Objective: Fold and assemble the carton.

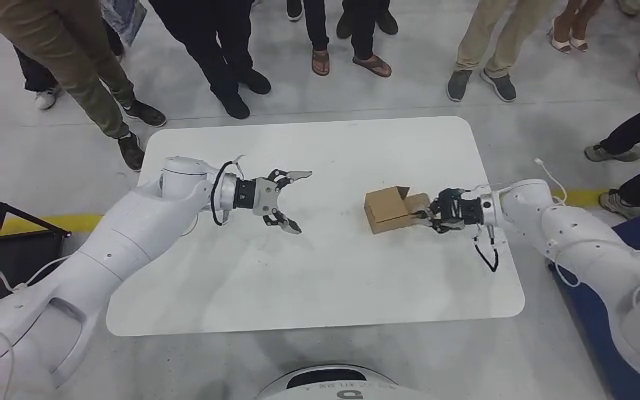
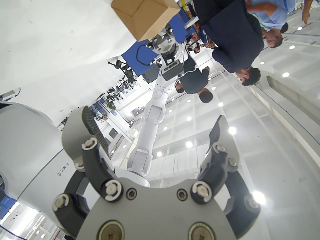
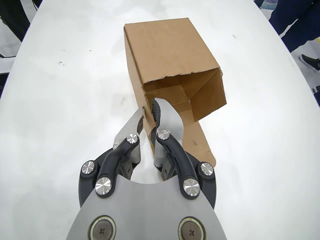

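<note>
A brown carton (image 1: 388, 208) lies on its side on the white table (image 1: 300, 280), right of centre, its open end toward the right arm. My right gripper (image 3: 148, 116) is shut on the carton (image 3: 172, 68), pinching a side wall at the open end, one finger inside and one outside. A loose flap (image 3: 197, 141) lies flat on the table by the opening. My left gripper (image 1: 290, 200) hangs open over the table's middle, well apart from the carton. In the left wrist view the carton (image 2: 145, 6) sits far off beyond the open fingers (image 2: 95, 128).
The table edge (image 1: 500, 300) runs close behind the right arm. Several people stand around the far side of the table (image 1: 230, 60). Bare tabletop lies between the left gripper and the carton and along the near side.
</note>
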Motion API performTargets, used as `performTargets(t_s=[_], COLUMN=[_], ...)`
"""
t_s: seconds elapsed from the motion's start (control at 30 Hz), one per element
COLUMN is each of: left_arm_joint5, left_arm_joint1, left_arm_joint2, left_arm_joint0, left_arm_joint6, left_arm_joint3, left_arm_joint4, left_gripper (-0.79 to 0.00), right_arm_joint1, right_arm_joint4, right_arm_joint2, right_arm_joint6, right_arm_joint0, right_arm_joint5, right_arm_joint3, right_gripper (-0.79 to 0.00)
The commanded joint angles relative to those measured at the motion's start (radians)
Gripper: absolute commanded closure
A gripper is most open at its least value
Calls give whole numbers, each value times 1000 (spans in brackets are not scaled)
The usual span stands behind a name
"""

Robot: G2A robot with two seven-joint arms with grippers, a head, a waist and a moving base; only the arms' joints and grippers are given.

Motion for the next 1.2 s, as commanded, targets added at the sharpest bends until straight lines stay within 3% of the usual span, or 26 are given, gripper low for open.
performTargets(t_s=[0.0,0.2,0.43,0.8,0.9,1.07,1.17], left_arm_joint5=[0,0,0,-13,3,25,33], left_arm_joint1=[0,0,0,4,7,7,4], left_arm_joint2=[0,0,0,-27,-45,-66,-73], left_arm_joint0=[0,0,0,32,43,51,58], left_arm_joint6=[0,0,0,26,24,20,25], left_arm_joint3=[0,0,0,-4,-12,-37,-46], left_arm_joint4=[0,0,0,-16,-14,-4,1], left_gripper=[-785,-785,-785,-785,-785,-785,-785], right_arm_joint1=[12,67,134,134,128,139,154], right_arm_joint4=[-55,-254,-345,-345,-420,-648,-706], right_arm_joint2=[0,0,0,0,0,0,12], right_arm_joint6=[7,60,108,108,230,431,508], right_arm_joint0=[38,140,208,208,197,221,226], right_arm_joint5=[-7,-60,-108,-108,-53,-103,-134], right_arm_joint3=[-19,-144,-277,-277,-389,-656,-779], right_gripper=[0,0,0,0,0,0,0])
